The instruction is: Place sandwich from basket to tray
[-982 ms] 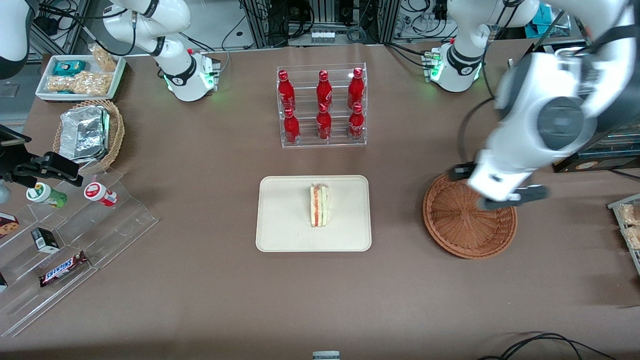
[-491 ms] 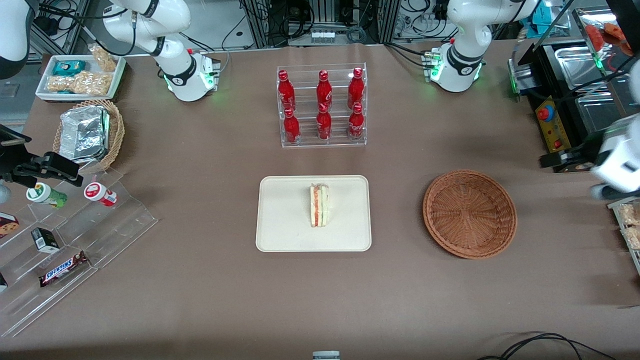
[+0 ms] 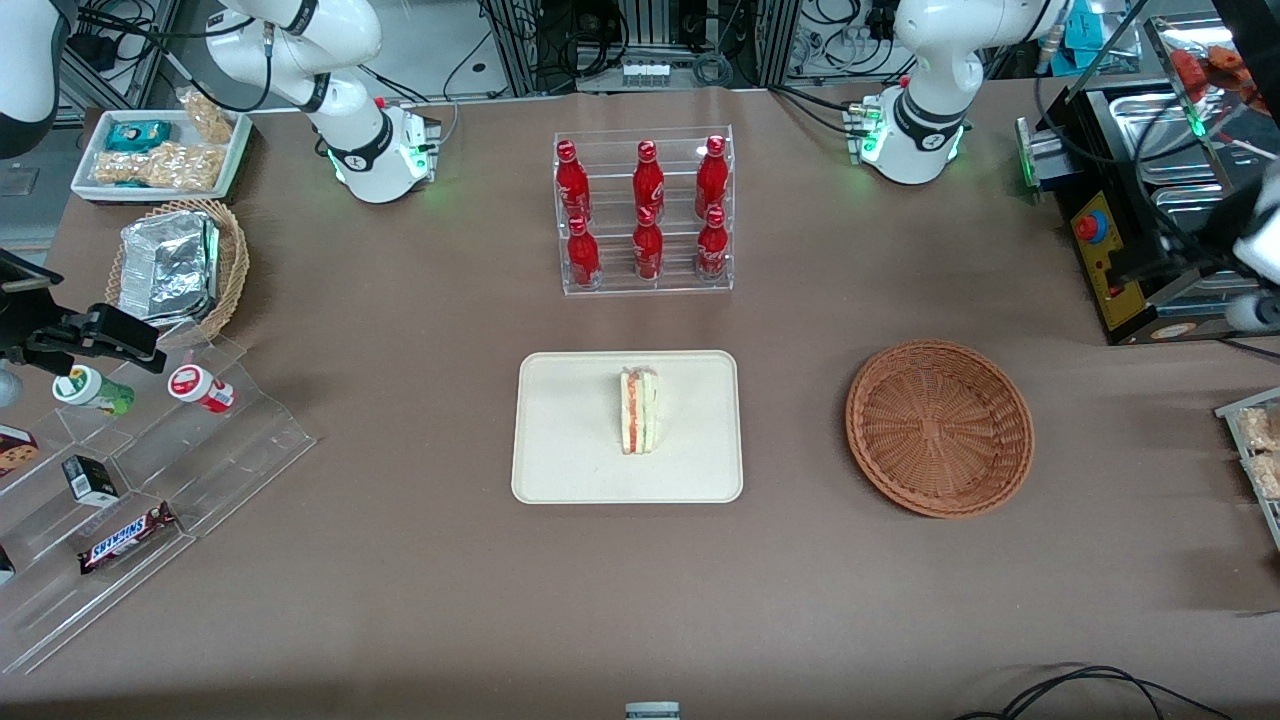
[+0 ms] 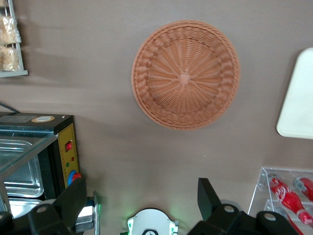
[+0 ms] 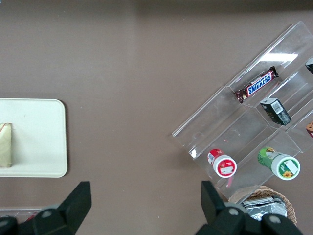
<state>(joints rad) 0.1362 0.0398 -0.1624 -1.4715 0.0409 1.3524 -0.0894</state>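
Observation:
The sandwich (image 3: 638,410), a white wedge with orange-red and green layers, stands on edge near the middle of the cream tray (image 3: 570,430). The reddish-brown wicker basket (image 3: 940,428) sits empty beside the tray, toward the working arm's end. My left gripper (image 3: 1235,275) hangs high at the working arm's end of the table, by the metal appliance, well apart from the basket. In the left wrist view the gripper (image 4: 142,200) is open with nothing between its fingers, and the empty basket (image 4: 186,73) and a tray corner (image 4: 298,98) show below it.
A clear rack of red bottles (image 3: 645,210) stands farther from the front camera than the tray. A metal appliance (image 3: 1140,200) and a snack rack (image 3: 1255,450) sit at the working arm's end. The foil-filled tan basket (image 3: 175,265) and acrylic display (image 3: 130,470) lie toward the parked arm's end.
The left gripper left its place over the basket, swung out toward the working arm's end, then drew farther from the front camera. Sandwich, tray and basket have not moved.

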